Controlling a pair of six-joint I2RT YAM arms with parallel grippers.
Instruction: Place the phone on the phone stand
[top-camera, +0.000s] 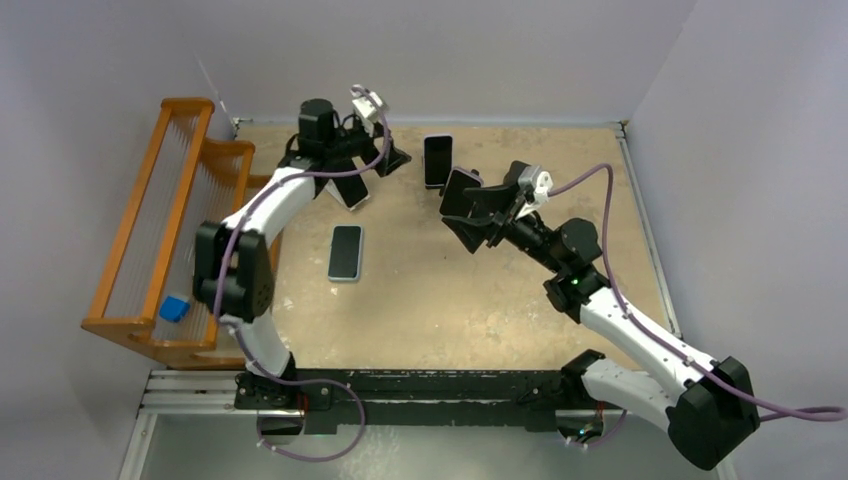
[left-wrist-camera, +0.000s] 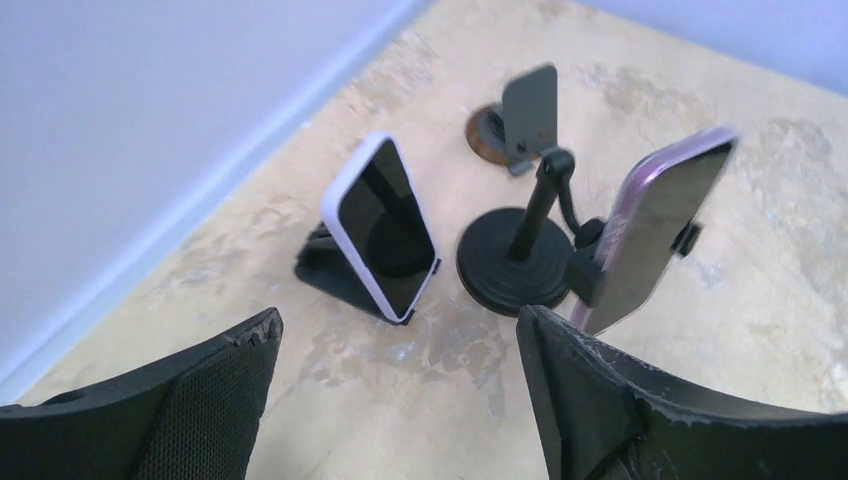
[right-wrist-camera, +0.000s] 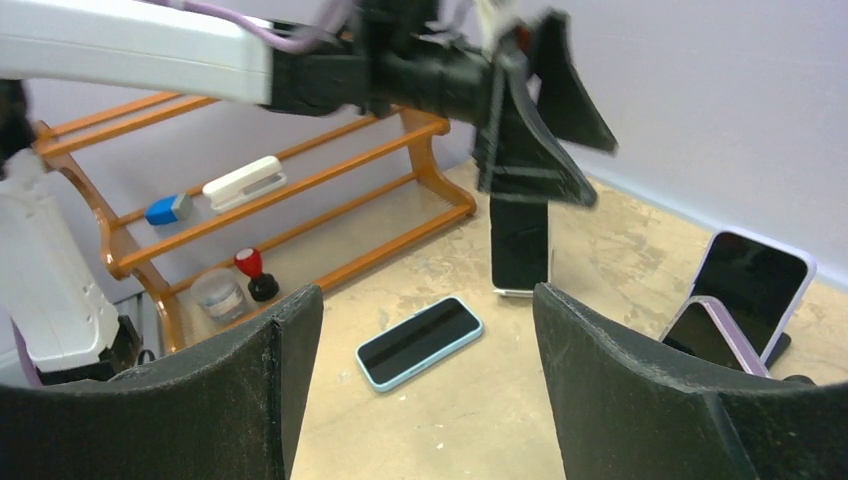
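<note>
One phone (top-camera: 345, 252) flat on the counter (top-camera: 500, 290), both pincers spread and empty.
It lies face up, below and ahead of the right pincer (right-wrist-camera: 428, 295) and on the near side of the left pincer (top-camera: 368, 172), touching neither. It is likely a stiff, fairly light slab with slick, breakable glass. Its pale blue case rim should give the better grip, so pinch across the two long edges near mid-length, with the fingers coming down steeply because it sits so low. The left arm reaches far out with its elbow bent and its wrist turned along the back wall; a bare-looking stand (left-wrist-camera: 527, 112) sits well ahead of that pincer. The right arm stretches diagonally to mid-counter, its pincer facing left towards the phone.
</note>
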